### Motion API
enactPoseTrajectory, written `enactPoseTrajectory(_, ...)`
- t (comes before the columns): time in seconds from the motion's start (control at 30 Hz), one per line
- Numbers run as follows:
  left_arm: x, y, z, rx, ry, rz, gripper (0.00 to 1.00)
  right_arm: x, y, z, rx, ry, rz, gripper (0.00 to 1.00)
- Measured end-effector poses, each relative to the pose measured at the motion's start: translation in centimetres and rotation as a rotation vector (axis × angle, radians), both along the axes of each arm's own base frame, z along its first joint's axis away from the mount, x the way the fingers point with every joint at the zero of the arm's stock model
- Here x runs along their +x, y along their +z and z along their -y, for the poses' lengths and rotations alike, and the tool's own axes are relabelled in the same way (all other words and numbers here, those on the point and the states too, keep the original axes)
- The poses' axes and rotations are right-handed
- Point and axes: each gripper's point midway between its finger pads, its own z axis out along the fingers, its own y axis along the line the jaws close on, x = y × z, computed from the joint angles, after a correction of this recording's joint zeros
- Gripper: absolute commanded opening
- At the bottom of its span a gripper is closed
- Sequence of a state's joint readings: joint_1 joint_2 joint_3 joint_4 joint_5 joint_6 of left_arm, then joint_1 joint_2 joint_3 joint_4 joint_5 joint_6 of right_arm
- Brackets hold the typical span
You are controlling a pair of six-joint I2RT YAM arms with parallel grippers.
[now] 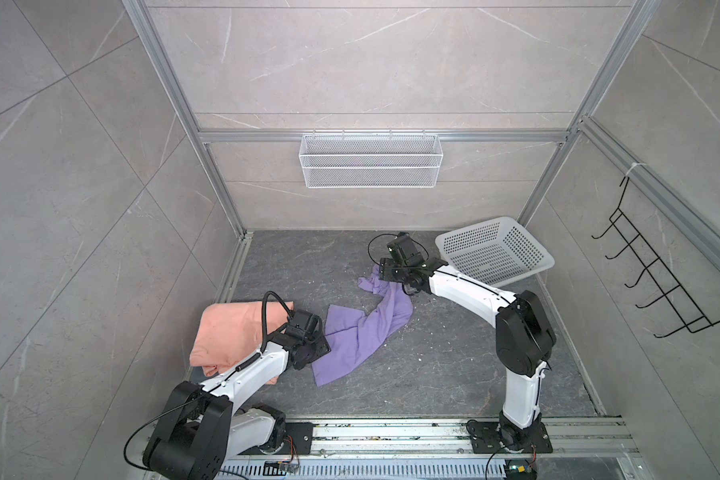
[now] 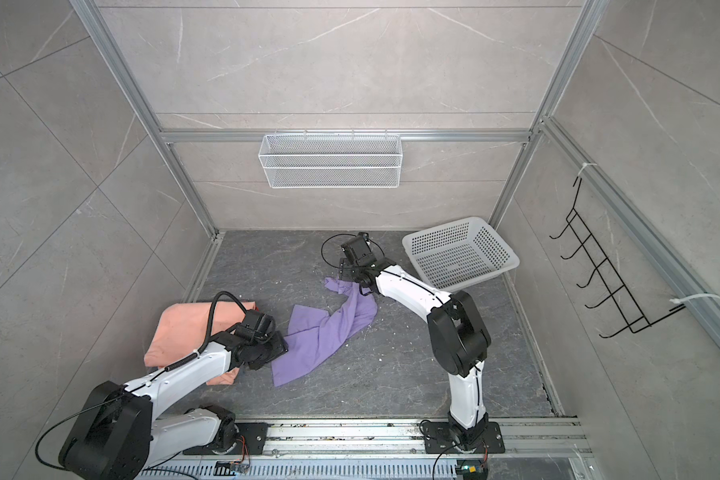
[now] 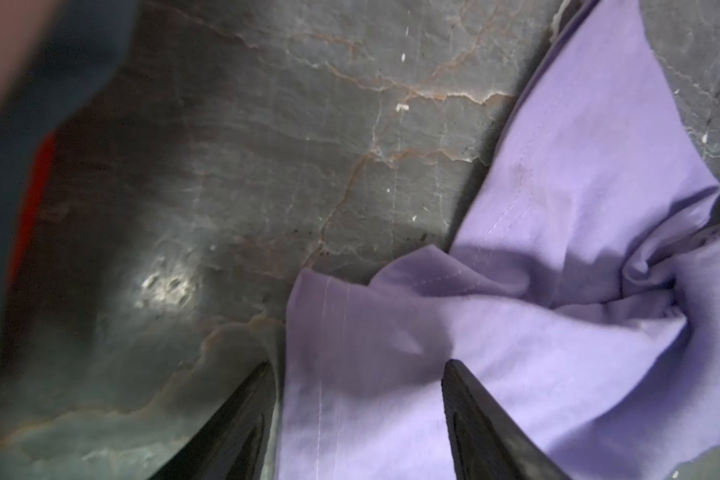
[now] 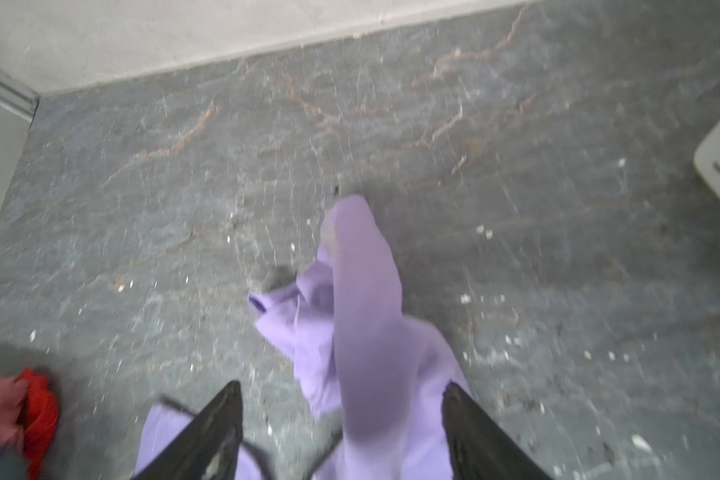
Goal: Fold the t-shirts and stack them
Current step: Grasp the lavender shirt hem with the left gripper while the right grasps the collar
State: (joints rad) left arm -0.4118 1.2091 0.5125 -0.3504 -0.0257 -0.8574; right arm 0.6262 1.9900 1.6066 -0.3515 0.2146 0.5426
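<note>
surface (image 1: 454, 365): dark stone, plenty of free room mid-right. lavender t-shirt (image 1: 362, 332) lies roped out diagonally across the middle, twisted, not flat. salmon t-shirt (image 1: 229, 332) sits folded at the left edge, partly under the left arm.
left pincer (image 3: 357, 362): jaws apart, straddling the near hem corner, one finger on cloth, one on bare stone, nothing clamped.
right pincer (image 4: 342, 383): jaws apart over the far end, a ridge of cloth running up between them. looks unclamped, but the view is blurred.
step in hand, my read: spread lavender flat before any fold. pinch a single layer at the hem on both ends, pull apart to kill the twist, and lay it down clear of salmon.
counts: 1 surface, 2 baskets, 2 t-shirts, 2 pincers.
</note>
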Motion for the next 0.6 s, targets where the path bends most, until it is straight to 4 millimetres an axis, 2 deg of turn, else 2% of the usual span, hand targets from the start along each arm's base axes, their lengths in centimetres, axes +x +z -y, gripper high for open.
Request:
enactPoseTrajectory(0.2, 1.3, -0.2, 0.5, -0.013, -0.001, 0.031, 0.36, 1.7, -2.0, -0.4, -0.087, 0.002, -0.023, 0.75)
enactPoseTrajectory(0.37, 2.0, -0.4, 0.9, -0.014, -0.004, 0.029, 0.18, 1.7, -4.6, -0.2, -0.156, 0.013, -0.088, 0.71)
enactPoseTrajectory(0.43, 2.3, -0.3, 1.0, -0.015, -0.006, 0.033, 0.13, 1.3, -5.4, 0.2, -0.185, 0.016, -0.113, 0.63)
enactPoseTrajectory(0.53, 2.9, 0.4, 1.3, -0.022, -0.007, 0.052, 0.06, 1.0, -5.9, 0.8, -0.227, 0.016, -0.139, 0.38)
enactPoseTrajectory(0.6, 3.3, 0.9, 1.5, -0.024, -0.012, 0.065, 0.0, 1.1, -6.1, 0.9, -0.242, 0.015, -0.146, 0.25)
